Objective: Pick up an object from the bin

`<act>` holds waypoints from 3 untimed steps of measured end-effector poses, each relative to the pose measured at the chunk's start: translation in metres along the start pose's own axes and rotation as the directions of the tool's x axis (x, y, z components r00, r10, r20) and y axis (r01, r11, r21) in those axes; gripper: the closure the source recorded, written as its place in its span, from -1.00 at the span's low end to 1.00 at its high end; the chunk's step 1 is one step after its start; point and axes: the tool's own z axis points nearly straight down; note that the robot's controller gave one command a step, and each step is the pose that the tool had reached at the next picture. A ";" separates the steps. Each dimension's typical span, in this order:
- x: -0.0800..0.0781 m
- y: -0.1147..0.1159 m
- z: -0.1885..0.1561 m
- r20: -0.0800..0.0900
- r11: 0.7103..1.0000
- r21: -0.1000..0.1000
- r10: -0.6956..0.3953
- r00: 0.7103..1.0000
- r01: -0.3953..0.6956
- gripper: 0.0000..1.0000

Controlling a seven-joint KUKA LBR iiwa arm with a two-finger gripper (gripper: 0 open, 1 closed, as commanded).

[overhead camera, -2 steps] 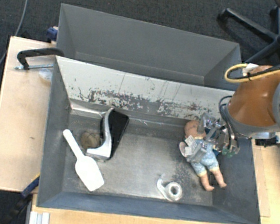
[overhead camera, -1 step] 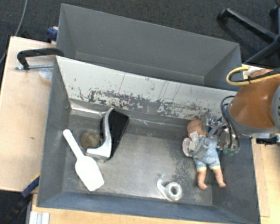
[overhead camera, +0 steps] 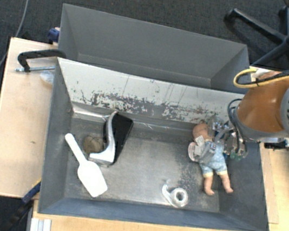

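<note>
A small baby doll (overhead camera: 213, 161) in pale blue clothes lies on its back at the right end of the bin, head toward the back wall and bare legs toward the front. My gripper (overhead camera: 230, 142) hangs low just right of the doll's head and chest, close against it. Whether it touches the doll I cannot tell. A small clear ring-shaped piece (overhead camera: 176, 195) lies on the floor to the left of the doll's legs.
At the left end lie a white plastic scoop (overhead camera: 86, 167), a black and white curved object (overhead camera: 114, 139) and a small brown lump (overhead camera: 93, 144). The arm with its orange cover reaches in over the right rim. The right wall is close behind the gripper.
</note>
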 end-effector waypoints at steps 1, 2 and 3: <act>0.003 0.002 -0.004 -0.003 1.000 0.000 0.000 1.000 0.000 1.00; 0.006 0.008 -0.011 -0.011 1.000 -0.002 -0.004 1.000 0.004 1.00; 0.004 0.008 -0.005 -0.009 1.000 -0.003 -0.004 1.000 0.004 1.00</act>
